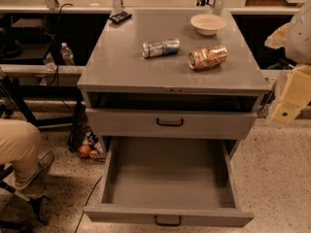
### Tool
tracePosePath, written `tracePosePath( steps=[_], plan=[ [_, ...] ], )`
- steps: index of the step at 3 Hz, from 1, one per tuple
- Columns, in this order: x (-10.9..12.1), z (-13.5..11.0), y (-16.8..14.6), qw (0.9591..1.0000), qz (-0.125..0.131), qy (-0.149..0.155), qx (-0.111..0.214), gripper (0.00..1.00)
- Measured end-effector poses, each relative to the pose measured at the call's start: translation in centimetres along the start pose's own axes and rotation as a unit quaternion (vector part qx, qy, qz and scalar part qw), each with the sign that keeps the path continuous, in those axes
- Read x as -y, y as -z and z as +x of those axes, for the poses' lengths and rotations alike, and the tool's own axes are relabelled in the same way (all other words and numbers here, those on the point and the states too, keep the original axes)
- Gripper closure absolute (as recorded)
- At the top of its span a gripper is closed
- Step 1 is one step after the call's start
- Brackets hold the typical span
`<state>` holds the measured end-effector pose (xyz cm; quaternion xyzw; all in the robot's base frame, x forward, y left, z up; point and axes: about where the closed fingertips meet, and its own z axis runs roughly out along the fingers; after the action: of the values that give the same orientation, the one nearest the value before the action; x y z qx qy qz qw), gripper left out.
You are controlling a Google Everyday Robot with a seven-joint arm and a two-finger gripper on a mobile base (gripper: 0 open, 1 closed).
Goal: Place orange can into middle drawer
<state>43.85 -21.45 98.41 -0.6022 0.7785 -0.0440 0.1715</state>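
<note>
The orange can (207,57) lies on its side on top of the grey cabinet (121,67), right of centre. The middle drawer (167,176) is the lowest one, pulled fully out, with nothing in it and a small black handle (167,221) on its front. My gripper (290,98) is at the right edge of the view, beside the cabinet's right side and to the right of and higher than the can. It is apart from the can and holds nothing that I can see.
A blue-and-silver can (161,47) lies left of the orange can. A white bowl (208,24) stands at the back right, a black object (120,17) at the back left. A shut drawer front (170,123) is above the open drawer. A person's leg (19,149) is at left.
</note>
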Motion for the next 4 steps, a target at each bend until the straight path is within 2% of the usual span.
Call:
tracePosePath(
  steps=[1,3,4],
  plan=[
    [0.0,0.0,0.0,1.0,0.0,0.0,0.0,0.0],
    [6.6,-1.4,-4.3,0.9967,0.013,0.057,0.055,0.0],
    [10.0,-1.8,-7.4,0.9948,0.03,0.08,0.056,0.0]
  ],
)
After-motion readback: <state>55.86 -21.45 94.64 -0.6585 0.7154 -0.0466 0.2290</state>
